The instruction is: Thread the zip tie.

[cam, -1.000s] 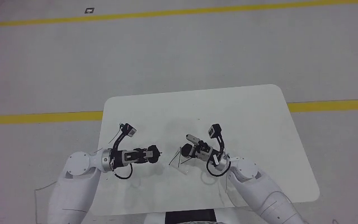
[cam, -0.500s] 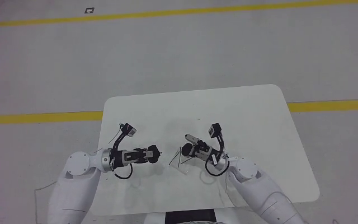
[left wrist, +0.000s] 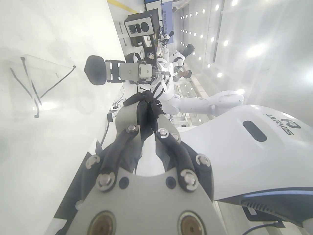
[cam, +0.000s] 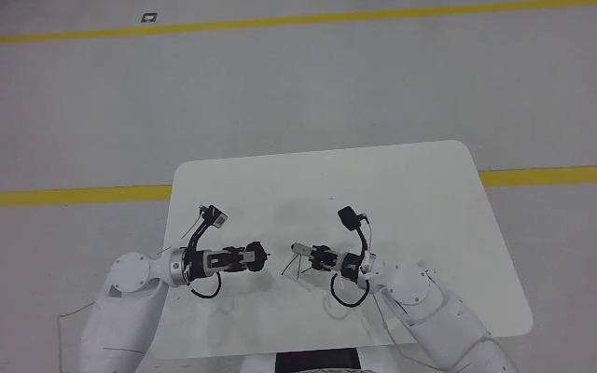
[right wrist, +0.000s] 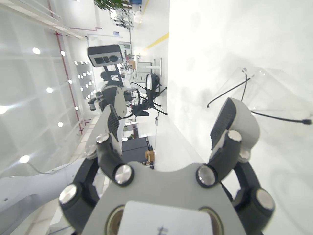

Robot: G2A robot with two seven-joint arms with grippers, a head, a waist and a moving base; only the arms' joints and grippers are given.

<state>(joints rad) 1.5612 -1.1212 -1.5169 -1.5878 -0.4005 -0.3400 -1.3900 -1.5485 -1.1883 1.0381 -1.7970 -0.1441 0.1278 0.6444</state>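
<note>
Several black zip ties lie crossed on a clear plastic sheet on the white table, near its front middle. My left gripper hovers just left of them, its black fingertips pressed shut with a small thin black piece sticking out from between them. My right gripper faces it from the right, right above the ties. In the right wrist view its jaws stand wide open, and loose zip ties lie on the sheet beside one finger. The left wrist view shows the zip ties off to the side.
The table's front edge runs close behind both arms. Bare tabletop stretches toward the back and the right side. Yellow floor lines run beyond the table.
My right gripper has shifted left toward the left gripper and the ties, and its wrist has rolled. The left arm has stayed put.
</note>
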